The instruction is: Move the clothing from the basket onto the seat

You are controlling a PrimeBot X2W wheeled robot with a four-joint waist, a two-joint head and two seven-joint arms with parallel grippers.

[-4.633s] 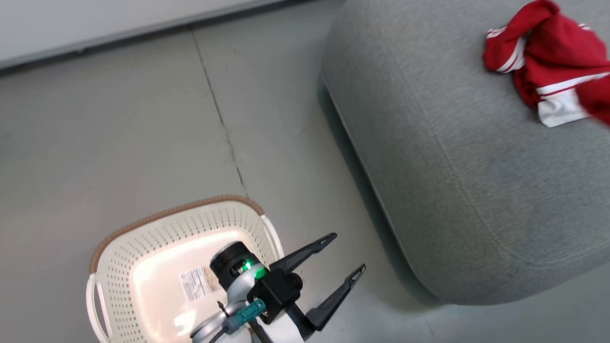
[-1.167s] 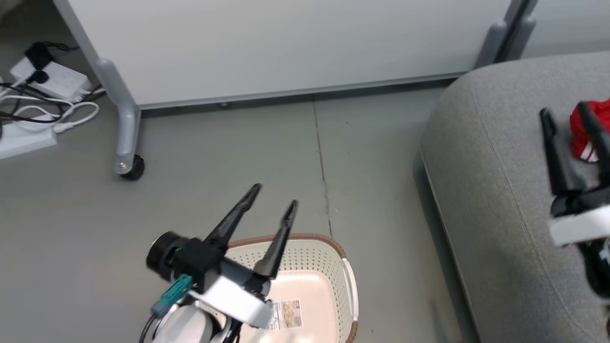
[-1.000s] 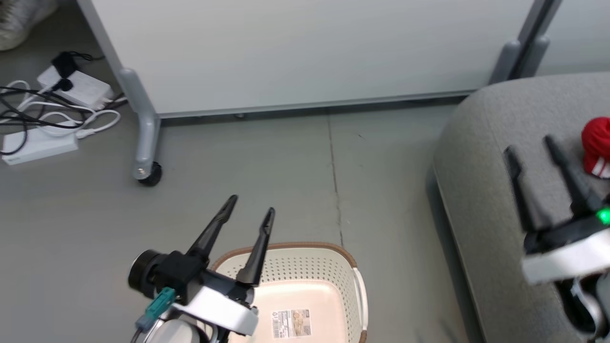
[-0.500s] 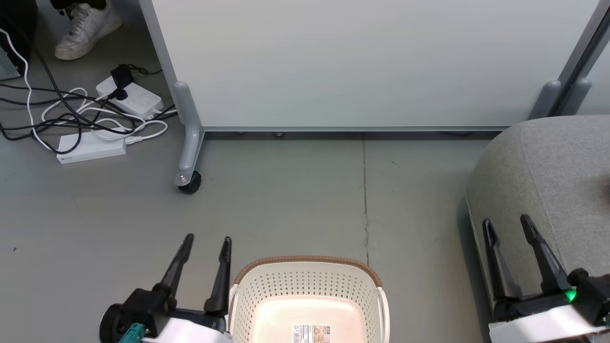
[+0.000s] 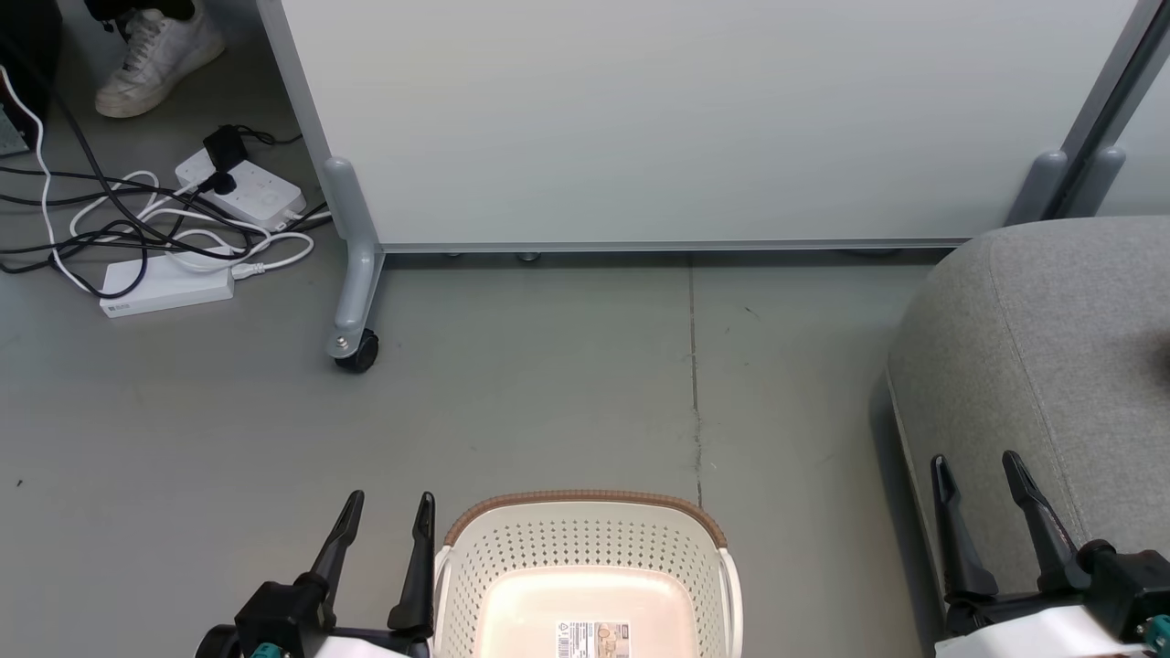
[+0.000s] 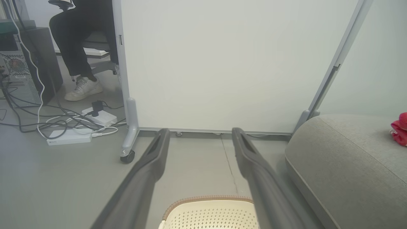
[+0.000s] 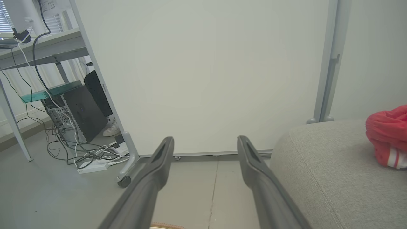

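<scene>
Left pincer [image 5: 390, 499], right pincer [image 5: 973, 460] lower, spread, seemingly flanking basket [image 5: 585, 499].

The head camera looks steeply down on the floor [image 5: 548, 384], basket [image 5: 585, 500] and seat [image 5: 1051, 347] corner. Both wrist cameras sit low, facing level toward the white partition [image 6: 216, 63]; all three share partition, castor [image 5: 356, 352] and seat.
</scene>
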